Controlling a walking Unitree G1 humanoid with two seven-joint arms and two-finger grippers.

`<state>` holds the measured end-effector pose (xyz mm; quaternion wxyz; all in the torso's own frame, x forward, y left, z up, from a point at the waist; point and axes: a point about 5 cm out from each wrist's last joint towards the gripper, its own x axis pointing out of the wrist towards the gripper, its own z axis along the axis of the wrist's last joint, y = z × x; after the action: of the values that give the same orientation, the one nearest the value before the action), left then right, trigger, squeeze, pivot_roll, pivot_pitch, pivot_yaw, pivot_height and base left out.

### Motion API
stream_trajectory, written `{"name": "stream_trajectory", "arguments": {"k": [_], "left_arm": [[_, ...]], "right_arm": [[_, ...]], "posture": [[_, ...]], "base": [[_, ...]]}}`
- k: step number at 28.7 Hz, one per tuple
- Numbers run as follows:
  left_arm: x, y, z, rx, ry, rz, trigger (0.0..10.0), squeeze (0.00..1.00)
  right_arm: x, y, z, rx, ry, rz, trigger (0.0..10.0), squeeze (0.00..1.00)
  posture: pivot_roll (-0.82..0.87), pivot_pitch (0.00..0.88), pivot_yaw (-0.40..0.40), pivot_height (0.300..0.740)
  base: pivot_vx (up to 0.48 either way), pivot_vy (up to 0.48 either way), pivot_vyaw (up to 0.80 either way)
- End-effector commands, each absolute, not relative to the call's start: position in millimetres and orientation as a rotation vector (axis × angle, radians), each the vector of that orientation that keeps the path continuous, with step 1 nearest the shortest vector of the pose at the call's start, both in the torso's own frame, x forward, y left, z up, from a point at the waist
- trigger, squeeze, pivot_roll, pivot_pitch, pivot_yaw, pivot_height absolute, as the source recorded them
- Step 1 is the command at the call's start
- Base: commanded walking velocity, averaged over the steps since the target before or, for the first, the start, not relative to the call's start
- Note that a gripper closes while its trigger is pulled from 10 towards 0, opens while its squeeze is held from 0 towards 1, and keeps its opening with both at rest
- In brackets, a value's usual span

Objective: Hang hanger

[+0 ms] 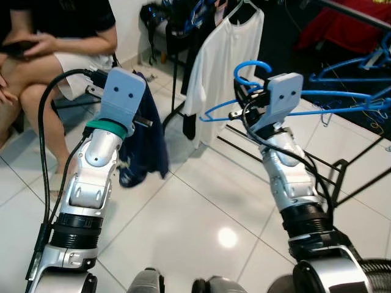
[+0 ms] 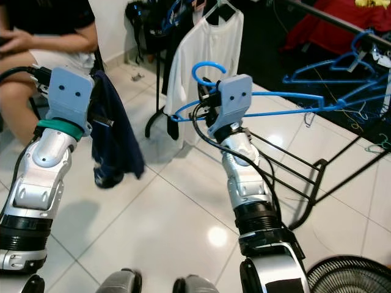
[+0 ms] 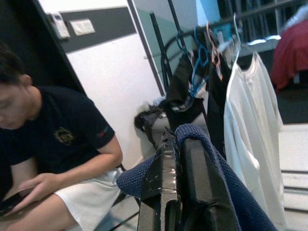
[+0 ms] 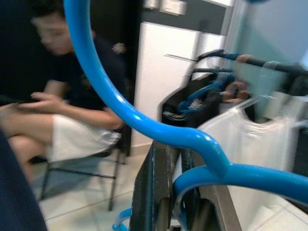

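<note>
The right gripper (image 4: 175, 192) has its fingers (image 4: 149, 192) clenched on the blue hanger (image 2: 269, 97) just below the hook, which curls up above the wrist. The hanger is held out level in front of the robot, its long bar reaching off to the right, above the tiled floor (image 1: 201, 213) and the foot of a black rack (image 2: 305, 183).

The left gripper (image 3: 185, 192) pinches a navy cloth (image 1: 146, 140); its fingers (image 3: 161, 183) are closed with the knit fabric folded over their tips. The cloth hangs down from the raised left arm toward the floor.

Ahead, between the two arms, a white shirt (image 1: 223, 67) hangs on a hanger from a rail (image 3: 250, 12), with dark clothes and more blue hangers beside it. Further blue hangers (image 1: 360, 67) hang at the far right, near a red cloth (image 2: 330, 24).

On the left a person (image 1: 55, 43) sits on a chair in a dark shirt and white shorts, both hands on a phone (image 1: 18, 46). A fan grille (image 2: 351, 274) lies by the robot's right side.
</note>
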<state>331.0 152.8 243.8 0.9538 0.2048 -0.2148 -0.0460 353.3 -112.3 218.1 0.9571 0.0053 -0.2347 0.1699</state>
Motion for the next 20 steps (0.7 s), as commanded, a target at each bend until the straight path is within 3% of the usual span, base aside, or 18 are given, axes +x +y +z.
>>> {"name": "stream_trajectory", "arguments": {"k": [1, 9, 17, 20], "left_arm": [[326.8, 138.4, 242.9, 0.393, -0.459, -0.164, 10.0, 0.00], [322.7, 118.8, 238.6, 0.360, -0.465, -0.256, 10.0, 0.00], [320.8, 114.1, 237.1, 0.354, -0.465, -0.282, 10.0, 0.00], [319.4, 111.7, 236.8, 0.347, -0.466, -0.297, 10.0, 0.00]], "right_arm": [[352.6, -126.3, 215.2, 0.013, -0.471, 0.268, 10.0, 0.00], [353.1, -151.4, 204.4, 0.126, -0.418, 0.108, 10.0, 0.00], [354.0, -156.7, 202.5, 0.125, -0.405, 0.072, 10.0, 0.00], [355.3, -159.8, 201.5, 0.122, -0.394, 0.042, 10.0, 0.00]], "posture": [[0.09, 0.073, -0.039, 0.740], [0.08, 0.080, -0.023, 0.740], [0.08, 0.082, -0.021, 0.740], [0.08, 0.083, -0.020, 0.740]], "base": [[0.431, 0.000, 0.00], [0.431, 0.000, 0.00], [0.431, 0.000, 0.00], [0.430, 0.000, -0.53]]}}
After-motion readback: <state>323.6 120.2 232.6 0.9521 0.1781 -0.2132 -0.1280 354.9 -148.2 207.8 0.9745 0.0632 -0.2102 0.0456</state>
